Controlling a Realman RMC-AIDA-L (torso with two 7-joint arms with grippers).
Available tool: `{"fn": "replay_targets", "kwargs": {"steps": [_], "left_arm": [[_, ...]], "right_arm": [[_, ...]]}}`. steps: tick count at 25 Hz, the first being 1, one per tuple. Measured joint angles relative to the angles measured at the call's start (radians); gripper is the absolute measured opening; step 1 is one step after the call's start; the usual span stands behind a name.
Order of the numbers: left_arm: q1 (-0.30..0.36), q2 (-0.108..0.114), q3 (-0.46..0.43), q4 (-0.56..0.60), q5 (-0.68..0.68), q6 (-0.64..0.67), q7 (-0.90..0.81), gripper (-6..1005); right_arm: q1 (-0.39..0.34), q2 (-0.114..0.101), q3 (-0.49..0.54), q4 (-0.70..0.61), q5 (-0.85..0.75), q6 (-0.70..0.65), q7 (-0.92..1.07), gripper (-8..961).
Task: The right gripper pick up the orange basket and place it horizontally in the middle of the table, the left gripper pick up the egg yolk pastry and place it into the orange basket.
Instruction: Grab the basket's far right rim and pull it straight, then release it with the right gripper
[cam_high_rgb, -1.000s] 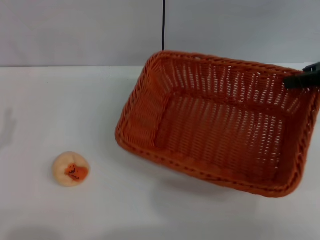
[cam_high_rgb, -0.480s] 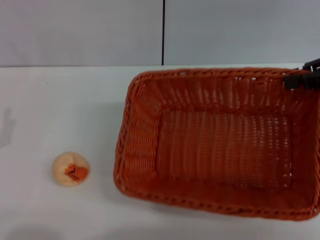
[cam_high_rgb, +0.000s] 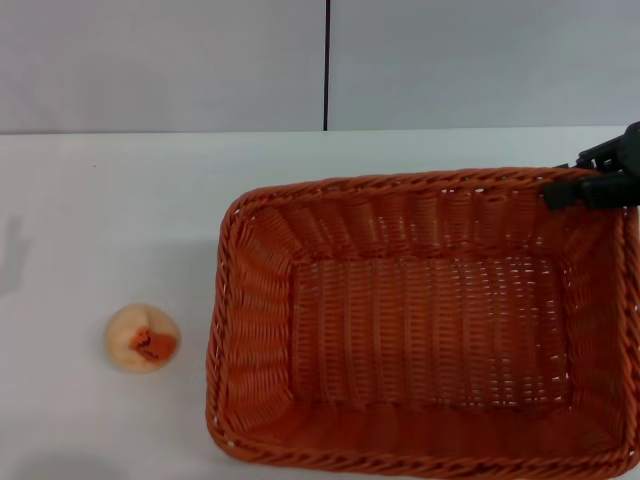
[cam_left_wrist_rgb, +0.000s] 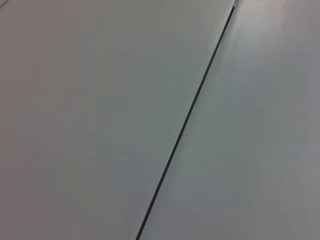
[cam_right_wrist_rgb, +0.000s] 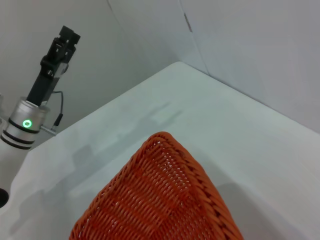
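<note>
The orange basket (cam_high_rgb: 400, 183) fills the right half of the head view, its long side running left to right, open side up. My right gripper (cam_high_rgb: 588, 186) is shut on the basket's far right rim corner. One corner of the basket (cam_right_wrist_rgb: 165, 200) also shows in the right wrist view. The egg yolk pastry (cam_high_rgb: 142, 338) lies on the white table (cam_high_rgb: 120, 200) to the left of the basket, apart from it, orange-red patch facing up. My left gripper (cam_right_wrist_rgb: 66, 39) appears only far off in the right wrist view, raised upright beside the table.
A grey wall with a dark vertical seam (cam_high_rgb: 327, 65) stands behind the table's far edge. The left wrist view shows only that wall and seam (cam_left_wrist_rgb: 185, 125). Bare tabletop lies around the pastry.
The basket has swung from a tilted, skewed pose to lie level and lengthwise, and shifted left and nearer with my right gripper holding its rim. The pastry has not moved.
</note>
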Motion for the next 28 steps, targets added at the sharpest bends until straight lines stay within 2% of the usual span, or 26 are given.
{"fn": "replay_targets", "kwargs": {"steps": [18,21,26,28], "left_arm": [[-0.008,0.000,0.000,0.000,0.000,-0.016,-0.002,808],[-0.012,0.000,0.000,0.000,0.000,-0.017,-0.003,807],[-0.019,0.000,0.000,0.000,0.000,-0.017,-0.004,805],[-0.022,0.000,0.000,0.000,0.000,-0.017,-0.004,805]], "right_arm": [[0.013,0.009,-0.036,0.050,-0.028,0.117,-0.027,179],[0.015,0.009,-0.044,0.052,-0.028,0.128,-0.032,306],[0.023,0.011,-0.044,0.052,-0.022,0.172,-0.048,367],[0.016,0.024,-0.025,0.040,0.009,0.212,-0.078,379]]}}
